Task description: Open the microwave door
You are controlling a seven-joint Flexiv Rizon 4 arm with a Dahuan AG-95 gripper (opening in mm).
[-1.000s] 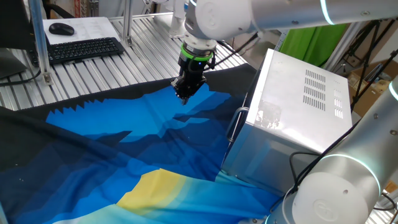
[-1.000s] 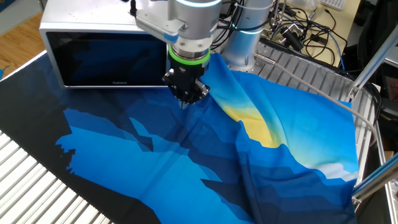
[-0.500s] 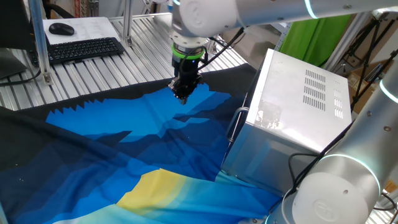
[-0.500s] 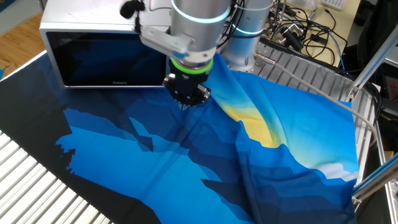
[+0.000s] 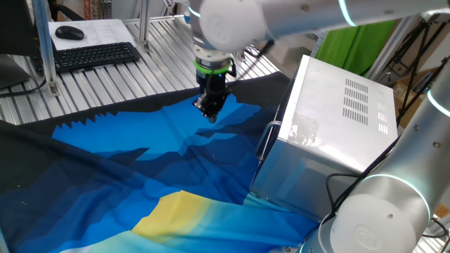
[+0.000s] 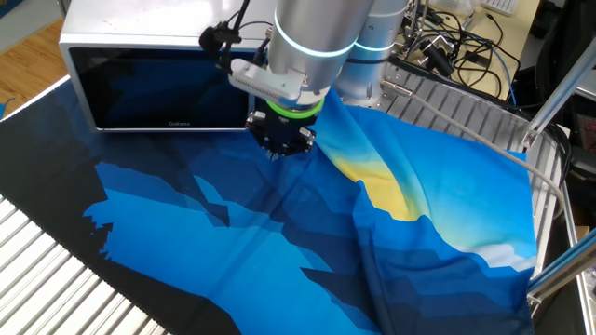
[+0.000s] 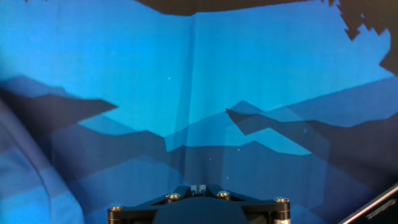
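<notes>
Microwave door (image 6: 163, 88), dark glass in a silver frame, sits flush and closed on the microwave (image 5: 337, 133), which stands at one edge of the worktop on a blue, black and yellow cloth (image 6: 279, 233); its slim vertical bar handle (image 5: 264, 144) shows in one fixed view. A keyboard (image 5: 95, 55) and mouse (image 5: 69, 32) lie at the far-left corner of the same worktop. Just in front of the door, near the end nearest the arm's base, the gripper (image 6: 280, 149) points straight down above the cloth, fingers pressed together with nothing between them. In the hand view only cloth lies below the gripper (image 7: 198, 188).
</notes>
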